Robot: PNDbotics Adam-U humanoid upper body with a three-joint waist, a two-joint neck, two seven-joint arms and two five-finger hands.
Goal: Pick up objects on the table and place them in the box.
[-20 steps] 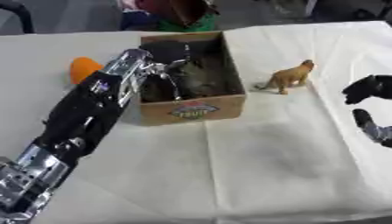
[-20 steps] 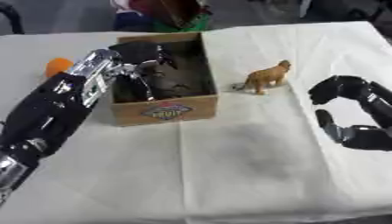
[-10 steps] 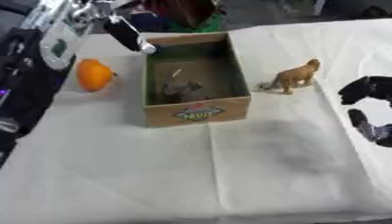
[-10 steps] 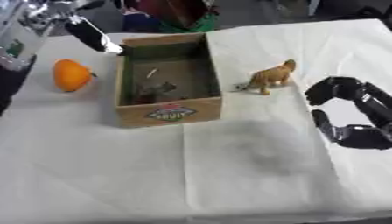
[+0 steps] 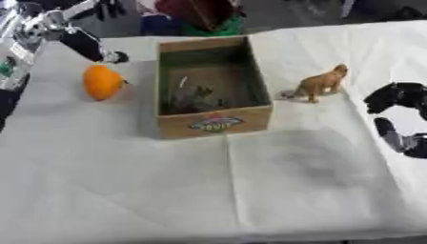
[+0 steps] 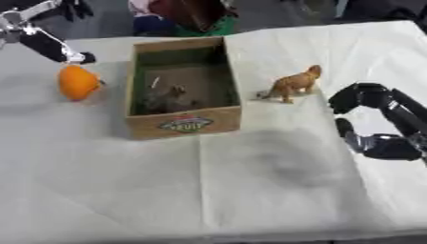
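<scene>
A brown cardboard box [image 5: 215,125] stands open at the table's middle back, with a small grey-brown thing [image 5: 197,96] lying inside it. To its left lies an orange fruit [image 5: 102,82]. A tan toy lion [image 5: 320,84] stands just right of the box. My left hand [image 5: 84,43] hangs at the upper left, fingers stretched down toward the fruit, just above and behind it, holding nothing. My right hand [image 6: 371,96] hovers at the right edge, fingers and thumb loosely curved, with nothing in it.
A white cloth [image 5: 250,190] covers the table; its front half is bare cloth. Red and green things [image 5: 200,16] lie beyond the far edge behind the box.
My left arm has come out of the box and swung up and to the left, uncovering the fruit; the hand now hangs over it. The right hand stays put.
</scene>
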